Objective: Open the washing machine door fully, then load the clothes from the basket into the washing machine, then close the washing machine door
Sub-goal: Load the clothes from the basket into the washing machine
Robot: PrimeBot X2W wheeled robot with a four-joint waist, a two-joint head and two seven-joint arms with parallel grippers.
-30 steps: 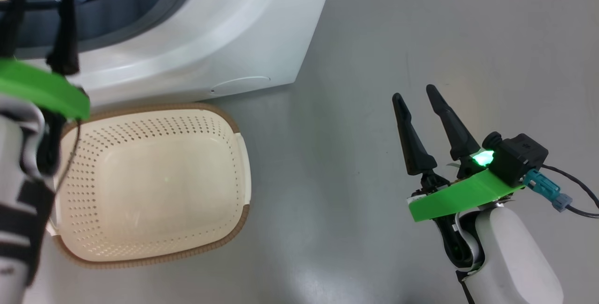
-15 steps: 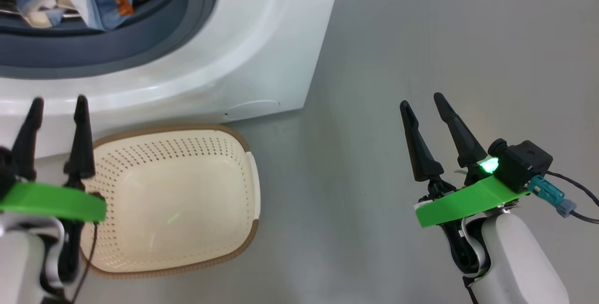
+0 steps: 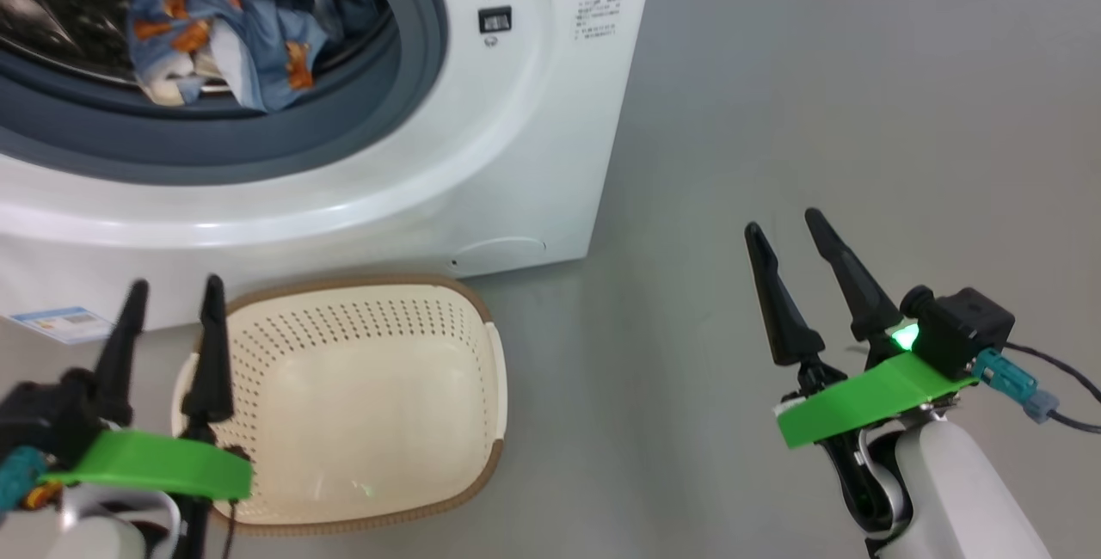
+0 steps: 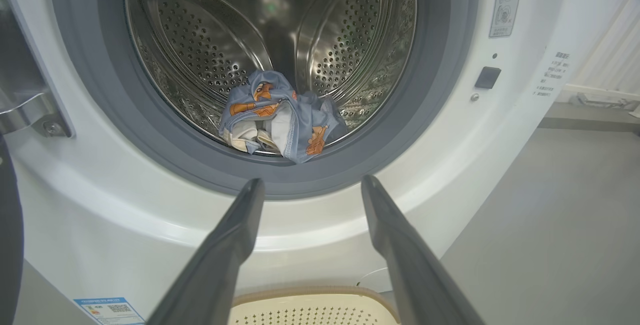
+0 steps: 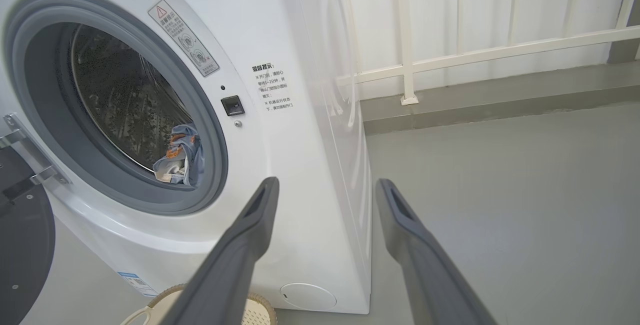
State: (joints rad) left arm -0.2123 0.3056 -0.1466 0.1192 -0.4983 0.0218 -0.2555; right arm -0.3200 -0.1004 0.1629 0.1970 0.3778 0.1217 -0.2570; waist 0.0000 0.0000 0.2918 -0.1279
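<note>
**clothes in the drum, basket bare, both claws wide**

the washing machine (image 3: pixel 533 155) stood with its round mouth facing you, and the grey gasket (image 3: pixel 413 95) ringed the steel drum (image 4: pixel 200 40). the clothes (image 4: pixel 280 115) lay in a crumpled heap at the bottom front of the drum, just behind the gasket lip. they were light blue cloth with orange motifs and a pale cream patch, with no clear long axis to the bundle.

the washing machine door (image 5: pixel 22 245) hung swung out on the machine's left side. you saw it as a dark disc beside the metal hinge (image 4: pixel 30 115).

the basket (image 3: pixel 370 396) sat on the floor (image 3: pixel 817 69), close against the foot of the machine. its open top faced up and its long axis ran roughly along the machine's front. it looked cream and perforated with a brown rim, and its inside was bare.

your left gripper (image 3: pixel 175 284) hovered at the basket's left end with its fingers spread wide, holding nothing and pointing toward the drum. your right gripper (image 3: pixel 784 221) hung over bare floor, well apart from the machine's right corner. its fingers were spread wide too, and it held nothing.
</note>
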